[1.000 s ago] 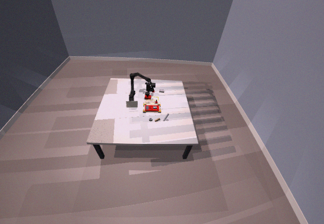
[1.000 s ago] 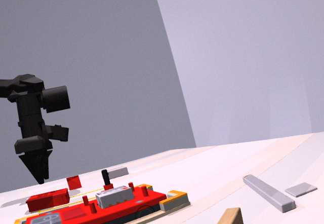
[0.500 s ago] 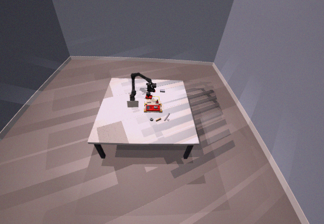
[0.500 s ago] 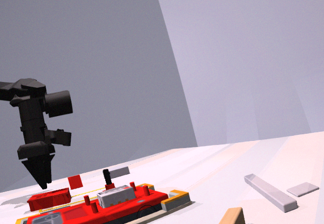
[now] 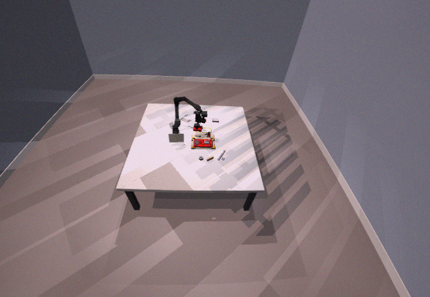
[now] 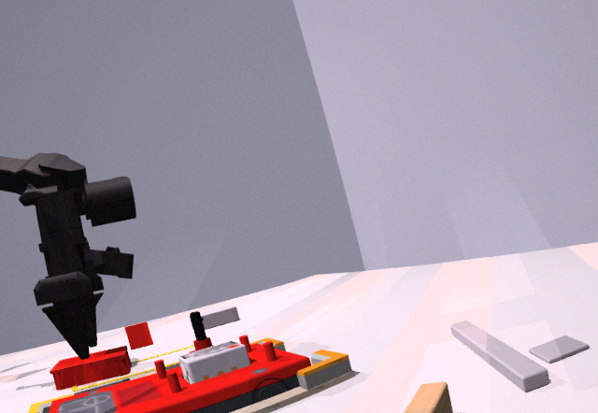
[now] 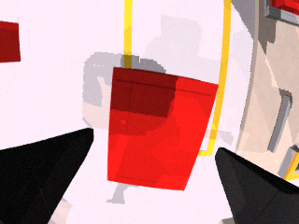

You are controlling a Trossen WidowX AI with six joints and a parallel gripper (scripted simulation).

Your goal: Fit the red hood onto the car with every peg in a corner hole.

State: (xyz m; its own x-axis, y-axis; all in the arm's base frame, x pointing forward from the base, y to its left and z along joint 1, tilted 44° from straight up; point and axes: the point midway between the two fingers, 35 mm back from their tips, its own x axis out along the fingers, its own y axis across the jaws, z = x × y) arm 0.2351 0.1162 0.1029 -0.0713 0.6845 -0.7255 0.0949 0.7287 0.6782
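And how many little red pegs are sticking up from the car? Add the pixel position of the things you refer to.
4 red pegs. Two (image 6: pixel 160 368) (image 6: pixel 174 382) stand on one side of the engine block (image 6: pixel 215 361), two (image 6: pixel 245 343) (image 6: pixel 268 351) on the other. None looks hidden.
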